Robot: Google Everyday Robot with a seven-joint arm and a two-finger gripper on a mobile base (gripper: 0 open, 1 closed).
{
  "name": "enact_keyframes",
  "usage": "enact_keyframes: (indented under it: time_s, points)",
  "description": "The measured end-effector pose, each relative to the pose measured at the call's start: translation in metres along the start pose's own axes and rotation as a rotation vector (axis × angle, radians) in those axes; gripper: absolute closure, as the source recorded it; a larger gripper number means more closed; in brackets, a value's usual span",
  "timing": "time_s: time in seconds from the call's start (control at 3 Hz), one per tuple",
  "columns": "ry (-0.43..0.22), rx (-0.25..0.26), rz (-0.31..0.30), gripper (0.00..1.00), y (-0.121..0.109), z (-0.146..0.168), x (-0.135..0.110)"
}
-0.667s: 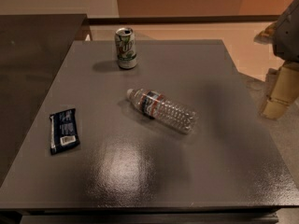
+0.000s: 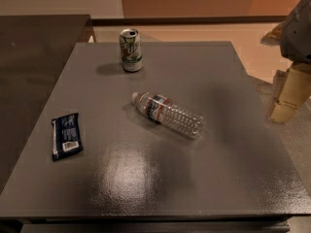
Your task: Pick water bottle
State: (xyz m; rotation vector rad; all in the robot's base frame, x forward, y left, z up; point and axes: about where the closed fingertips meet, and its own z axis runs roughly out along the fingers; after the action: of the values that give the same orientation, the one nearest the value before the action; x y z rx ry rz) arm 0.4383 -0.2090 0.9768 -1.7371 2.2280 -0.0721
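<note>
Water bottle (image 2: 167,114), small clear ribbed plastic w/ white cap, lies on its side mid grey desk (image 2: 233,188), well apart from my gripper (image 2: 286,101) off the right edge; that's wide open. Prob light, crushable, rolls easily. I'd take it across the ribbed middle.

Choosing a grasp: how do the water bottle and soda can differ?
The water bottle lies on its side; the soda can stands upright. The bottle is clear, the can opaque green-white. The bottle is longer than the can. Both rest on the table; the pincer hangs beyond its right edge.
</note>
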Motion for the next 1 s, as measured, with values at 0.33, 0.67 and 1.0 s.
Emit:
enact_keyframes:
  time_s: [0.33,0.67,1.0]
  points:
    - [-0.028,-0.028,-0.02,0.0,0.013,0.01,-0.027]
    - [-0.035,-0.031,-0.031,0.0,0.026,0.032,-0.063]
    - [-0.017,-0.01,-0.024,0.0,0.032,0.063,-0.095]
